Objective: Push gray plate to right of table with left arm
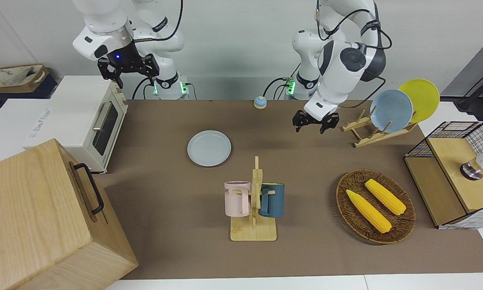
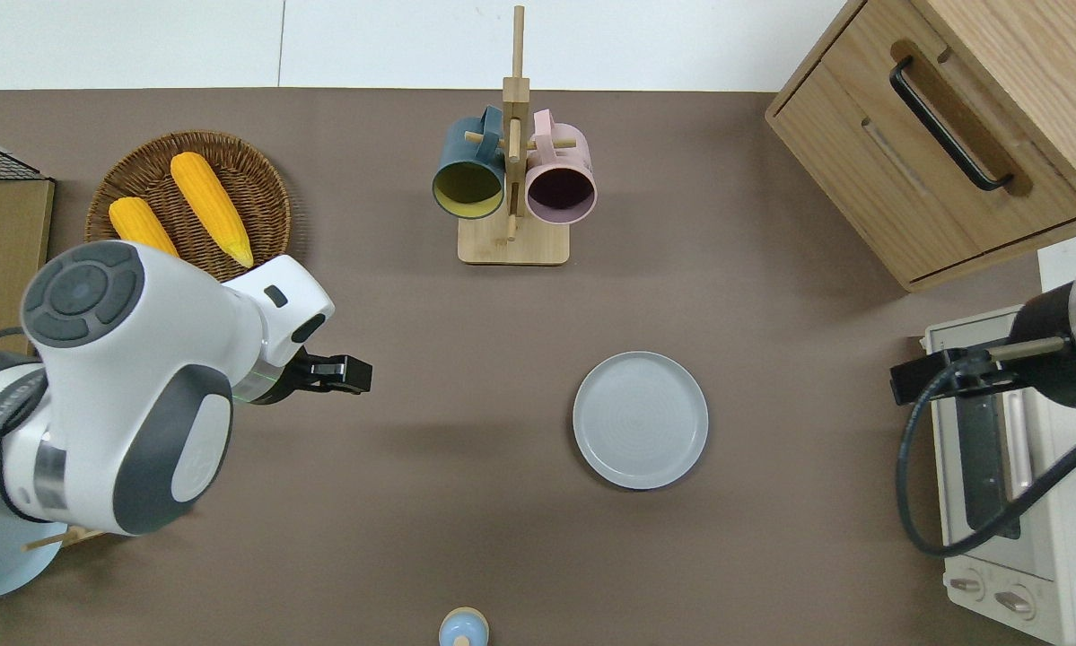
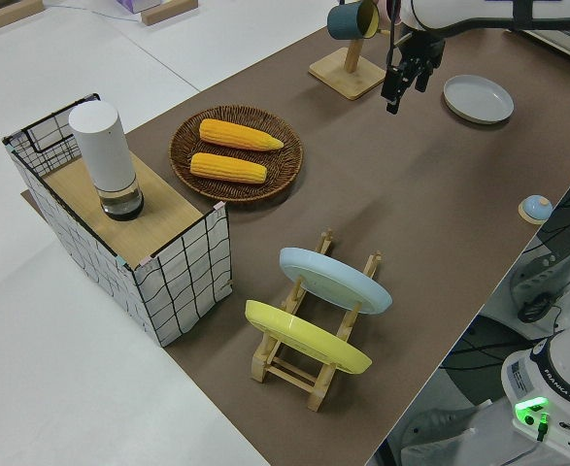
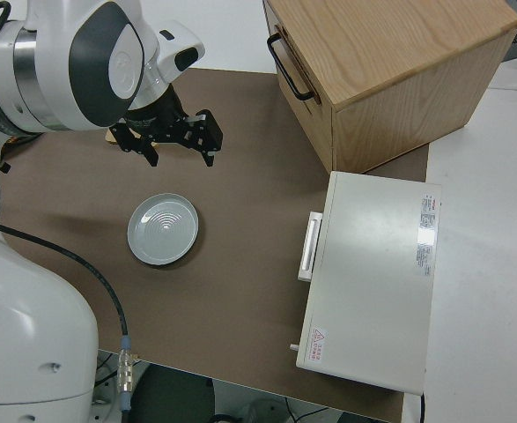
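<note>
Hovering over bare brown tabletop (image 2: pixel 771 556) w/ fingers spread, holding nothing: black two-finger left gripper (image 1: pixel 314 124). Round pale gray plate (image 2: pixel 640 419) lies flat mid-table, nearer robots than wooden mug rack (image 2: pixel 512 179), well apart from gripper. Right arm parked.

My view, surroundings only. Upper frame, front view: plain pale wall (image 1: pixel 233 36), evenly lit. Upper left: cardboard box (image 1: pixel 17 78) holding a cloth bag. Left edge: white toaster oven (image 1: pixel 80 121); below it, lower left, a light wooden cabinet (image 1: pixel 44 217) with a black handle. Right edge: wire-grid crate (image 1: pixel 455 169) with a wooden top. In the left side view, white tabletop (image 3: pixel 61 388) fills part of the left half of the frame.
</note>
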`<control>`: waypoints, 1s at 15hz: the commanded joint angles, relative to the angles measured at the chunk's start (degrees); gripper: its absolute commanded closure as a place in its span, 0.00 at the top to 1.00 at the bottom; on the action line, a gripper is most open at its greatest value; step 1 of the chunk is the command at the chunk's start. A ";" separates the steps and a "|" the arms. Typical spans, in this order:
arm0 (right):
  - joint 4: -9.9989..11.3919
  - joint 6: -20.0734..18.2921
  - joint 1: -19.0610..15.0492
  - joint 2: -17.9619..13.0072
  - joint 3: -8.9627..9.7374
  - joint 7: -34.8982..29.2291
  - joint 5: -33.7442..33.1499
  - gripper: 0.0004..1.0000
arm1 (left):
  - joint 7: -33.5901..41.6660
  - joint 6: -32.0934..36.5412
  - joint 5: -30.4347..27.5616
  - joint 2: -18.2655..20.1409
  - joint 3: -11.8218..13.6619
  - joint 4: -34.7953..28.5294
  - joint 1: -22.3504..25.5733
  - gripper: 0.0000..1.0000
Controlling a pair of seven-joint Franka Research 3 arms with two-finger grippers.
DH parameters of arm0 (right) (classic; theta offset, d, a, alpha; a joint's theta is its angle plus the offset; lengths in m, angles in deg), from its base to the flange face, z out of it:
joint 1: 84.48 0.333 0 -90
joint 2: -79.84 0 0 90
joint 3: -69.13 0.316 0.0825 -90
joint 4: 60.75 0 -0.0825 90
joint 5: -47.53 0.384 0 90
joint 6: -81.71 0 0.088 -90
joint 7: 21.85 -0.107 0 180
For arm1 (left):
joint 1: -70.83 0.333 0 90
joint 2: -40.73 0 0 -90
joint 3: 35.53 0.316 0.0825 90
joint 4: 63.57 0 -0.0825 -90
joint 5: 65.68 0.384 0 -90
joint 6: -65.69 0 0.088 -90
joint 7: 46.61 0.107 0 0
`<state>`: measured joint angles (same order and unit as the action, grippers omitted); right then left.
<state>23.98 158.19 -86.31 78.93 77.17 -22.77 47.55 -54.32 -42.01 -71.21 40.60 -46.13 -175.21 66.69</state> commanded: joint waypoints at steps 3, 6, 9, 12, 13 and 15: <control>-0.53 -0.89 -1.07 -0.14 0.92 -0.75 0.25 0.98 | 3.74 6.09 0.17 2.33 2.68 3.53 1.14 0.99; -0.53 -0.89 -1.07 -0.14 0.92 -0.66 0.25 0.98 | 7.26 8.37 2.80 3.65 4.70 4.67 1.14 0.99; -0.53 -0.89 -1.15 -0.14 0.92 -0.75 0.25 0.98 | 10.77 12.24 6.05 3.83 6.11 7.92 1.23 0.99; -0.53 -0.89 -1.15 -0.14 0.92 -0.75 0.25 0.98 | 12.45 15.93 7.64 3.83 7.51 11.52 1.23 0.99; -0.53 -0.89 -1.15 -0.14 0.92 -0.75 0.25 0.98 | 13.24 17.16 7.64 3.83 7.87 12.75 1.23 0.99; -0.53 -0.89 -1.07 -0.14 0.92 -0.75 0.25 0.98 | 15.00 19.18 7.64 3.83 9.36 14.34 1.23 0.99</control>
<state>23.98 158.19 -86.31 78.93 77.17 -22.77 47.55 -41.82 -26.25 -64.61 44.68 -38.01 -163.68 67.67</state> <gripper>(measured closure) 0.013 0.004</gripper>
